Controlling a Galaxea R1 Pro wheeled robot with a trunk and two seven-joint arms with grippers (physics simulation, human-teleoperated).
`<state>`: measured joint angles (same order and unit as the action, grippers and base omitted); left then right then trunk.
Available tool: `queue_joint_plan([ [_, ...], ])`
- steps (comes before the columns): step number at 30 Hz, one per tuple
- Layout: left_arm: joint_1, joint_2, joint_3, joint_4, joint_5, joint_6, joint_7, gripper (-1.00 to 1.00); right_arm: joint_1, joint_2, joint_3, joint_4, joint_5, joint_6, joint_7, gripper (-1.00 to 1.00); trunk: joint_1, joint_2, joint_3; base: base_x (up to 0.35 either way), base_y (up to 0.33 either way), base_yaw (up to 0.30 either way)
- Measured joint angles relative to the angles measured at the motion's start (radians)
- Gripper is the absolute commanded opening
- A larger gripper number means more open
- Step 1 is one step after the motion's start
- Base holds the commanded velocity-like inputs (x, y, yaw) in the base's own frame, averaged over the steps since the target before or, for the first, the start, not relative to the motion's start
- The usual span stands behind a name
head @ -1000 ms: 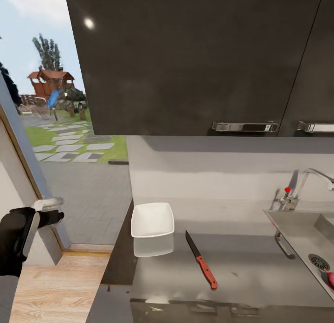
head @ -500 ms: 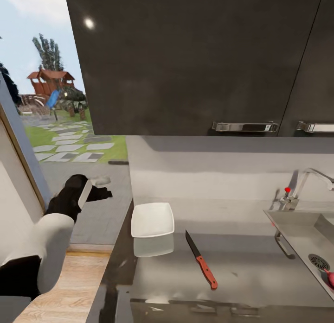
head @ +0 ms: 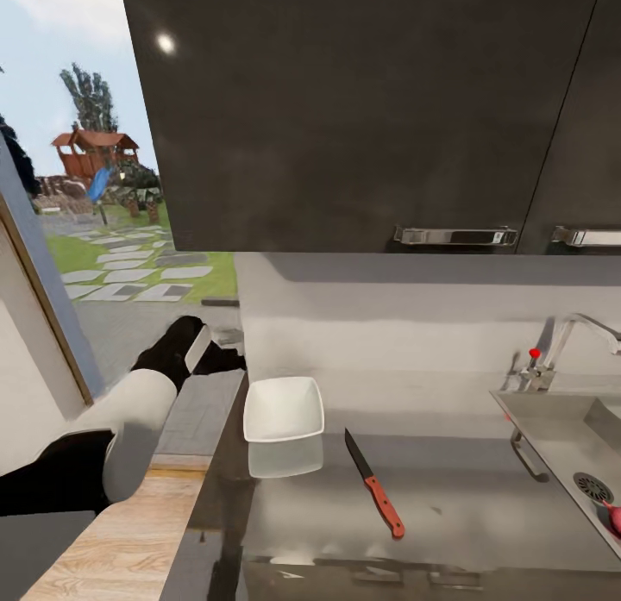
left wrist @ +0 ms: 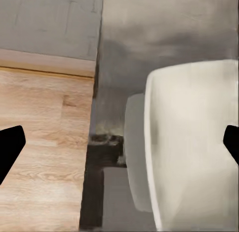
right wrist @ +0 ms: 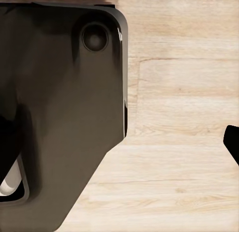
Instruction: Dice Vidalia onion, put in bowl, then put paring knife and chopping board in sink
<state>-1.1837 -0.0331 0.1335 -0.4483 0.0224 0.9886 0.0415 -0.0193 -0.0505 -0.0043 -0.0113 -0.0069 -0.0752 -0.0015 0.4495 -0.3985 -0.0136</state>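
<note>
Left gripper (head: 226,349) hung just beside the white bowl (head: 284,409), jaws spread wide, nothing held. Paring knife (head: 374,483) lay beyond the bowl from those jaws, long axis diagonal on the countertop (head: 466,497). Vidalia onion (head: 614,519) sat in the sink (head: 561,428), farther off. Right gripper's state: cannot tell.

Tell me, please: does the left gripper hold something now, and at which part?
Nothing is held. The left gripper is open above the bowl, its fingertips apart at the edges of the wrist view.
</note>
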Motion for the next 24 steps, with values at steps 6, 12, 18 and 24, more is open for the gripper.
queue_joint_plan([
  [6, -0.004, -0.039, 0.000, 0.014, -0.003, 0.000, 0.004, 1.00, 0.000, 0.000, 0.000, 0.000, 0.000, 0.000, 0.000, 1.00, 0.000, 0.000, 0.000, 0.000, 0.000, 0.000],
  [12, -0.004, -0.054, -0.001, 0.016, -0.003, 0.000, 0.004, 1.00, 0.000, 0.000, 0.000, 0.000, 0.000, 0.000, 0.000, 1.00, 0.000, 0.000, 0.000, 0.000, 0.000, 0.000],
  [18, -0.003, -0.062, -0.002, 0.017, -0.005, -0.001, 0.004, 1.00, 0.000, 0.000, 0.000, 0.000, 0.000, 0.000, 0.000, 1.00, 0.000, 0.000, 0.000, 0.000, 0.000, 0.000],
  [24, -0.003, -0.062, -0.002, 0.017, -0.005, -0.001, 0.004, 1.00, 0.000, 0.000, 0.000, 0.000, 0.000, 0.000, -0.001, 1.00, 0.000, 0.001, -0.005, 0.000, 0.000, 0.000],
])
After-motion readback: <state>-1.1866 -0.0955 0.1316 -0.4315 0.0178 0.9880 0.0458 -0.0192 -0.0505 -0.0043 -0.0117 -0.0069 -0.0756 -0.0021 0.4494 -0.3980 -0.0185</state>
